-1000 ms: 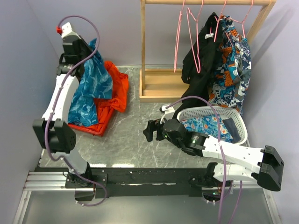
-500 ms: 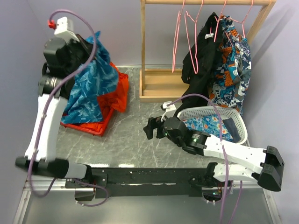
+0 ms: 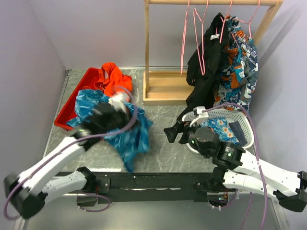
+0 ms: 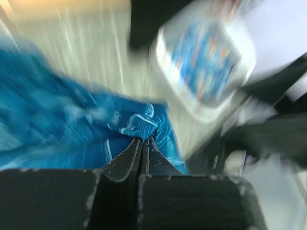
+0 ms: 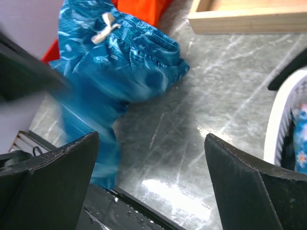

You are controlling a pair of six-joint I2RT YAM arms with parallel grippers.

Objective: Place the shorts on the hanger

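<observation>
on the grey table (image 3: 165, 146), the left gripper (image 4: 143, 140) is pinched tight on the shorts (image 3: 130, 138), bunched toward the table's 8 o'clock, while the right gripper (image 3: 173, 132), at their 3 o'clock, gapes wide with nothing in it.

Table (image 3: 160, 154): tray (image 3: 72, 99), rack (image 3: 165, 89), basket (image 3: 247, 130); shorts (image 3: 132, 139) maybe touching.

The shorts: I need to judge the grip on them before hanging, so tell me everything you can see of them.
The shorts are thin teal-blue fabric with a lighter leafy print, a gathered waistband and a white drawstring. They are bunched and crumpled, not on any hanger. The left gripper is shut on a fold of them, and they drape from it over the left part of the table, one end trailing toward the near edge. Motion blur hides whether they rest on the table.
</observation>
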